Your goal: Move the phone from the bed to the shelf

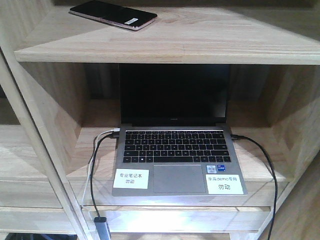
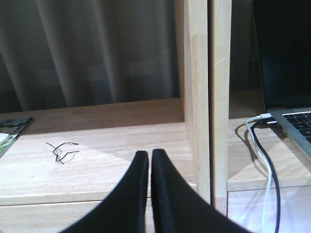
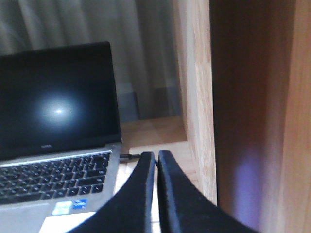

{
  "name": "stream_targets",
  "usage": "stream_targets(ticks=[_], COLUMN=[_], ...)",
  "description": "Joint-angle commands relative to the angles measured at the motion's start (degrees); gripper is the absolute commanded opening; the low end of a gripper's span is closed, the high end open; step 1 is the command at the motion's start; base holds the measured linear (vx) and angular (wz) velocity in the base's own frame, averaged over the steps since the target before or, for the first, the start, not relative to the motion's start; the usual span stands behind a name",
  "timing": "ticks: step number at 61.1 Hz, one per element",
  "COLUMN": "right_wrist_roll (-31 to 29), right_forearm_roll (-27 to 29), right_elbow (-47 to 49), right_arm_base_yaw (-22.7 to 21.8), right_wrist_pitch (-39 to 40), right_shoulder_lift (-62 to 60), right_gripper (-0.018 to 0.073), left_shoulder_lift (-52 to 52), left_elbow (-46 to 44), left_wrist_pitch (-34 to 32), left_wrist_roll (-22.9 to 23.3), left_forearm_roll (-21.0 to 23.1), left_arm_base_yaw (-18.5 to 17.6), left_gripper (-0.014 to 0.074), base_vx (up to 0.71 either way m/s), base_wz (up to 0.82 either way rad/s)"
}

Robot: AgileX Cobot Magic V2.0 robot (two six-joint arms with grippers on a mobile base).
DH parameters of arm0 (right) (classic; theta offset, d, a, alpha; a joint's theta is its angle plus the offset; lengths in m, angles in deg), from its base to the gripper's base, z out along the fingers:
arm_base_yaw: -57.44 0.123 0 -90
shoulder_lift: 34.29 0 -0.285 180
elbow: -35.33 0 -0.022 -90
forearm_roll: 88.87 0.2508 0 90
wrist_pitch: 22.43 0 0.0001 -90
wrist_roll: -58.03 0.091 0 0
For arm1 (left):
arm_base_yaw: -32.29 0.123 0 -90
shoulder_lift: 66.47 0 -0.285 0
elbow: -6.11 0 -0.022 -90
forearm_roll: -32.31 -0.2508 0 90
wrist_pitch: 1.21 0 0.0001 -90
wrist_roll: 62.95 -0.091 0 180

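at upper left of the front view, the phone (image 1: 113, 14) lies flat on the shelf (image 1: 200, 47). it's thin, stiff, slick; you'd pinch its long edges. both the left end effector (image 2: 149, 158) and the right end effector (image 3: 156, 159) are closed, empty.

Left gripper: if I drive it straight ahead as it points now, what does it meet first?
The left gripper points over bare shelf board; way looks free until the grey curtain behind. Depth is unclear.

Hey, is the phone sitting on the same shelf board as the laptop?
No, the phone lies on the shelf board above, while the open laptop sits in the compartment beneath it.
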Motion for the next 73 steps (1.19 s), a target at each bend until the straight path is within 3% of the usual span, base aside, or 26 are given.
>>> stream_targets(ticks=[1,73], right_wrist_roll=[-0.90,-0.95], right_forearm_roll=[-1.80,-1.99], right_elbow=[-0.28,-0.28], right_arm_base_yaw=[-0.11,-0.11], right_wrist_pitch=[5.39,5.53], right_shoulder_lift=[-0.69,-0.69], right_gripper=[-0.0005,-0.0005], left_shoulder_lift=[-0.34,-0.34], left_elbow=[-1.32,-1.32], left_wrist_pitch=[-4.17,-4.17], left_wrist_roll=[0.33,0.33], left_forearm_roll=[0.52,0.52], left_arm_base_yaw=[0.18,0.18], left_gripper=[0.0001,0.0001], base_vx=[0.00,0.00], base_wz=[0.00,0.00])
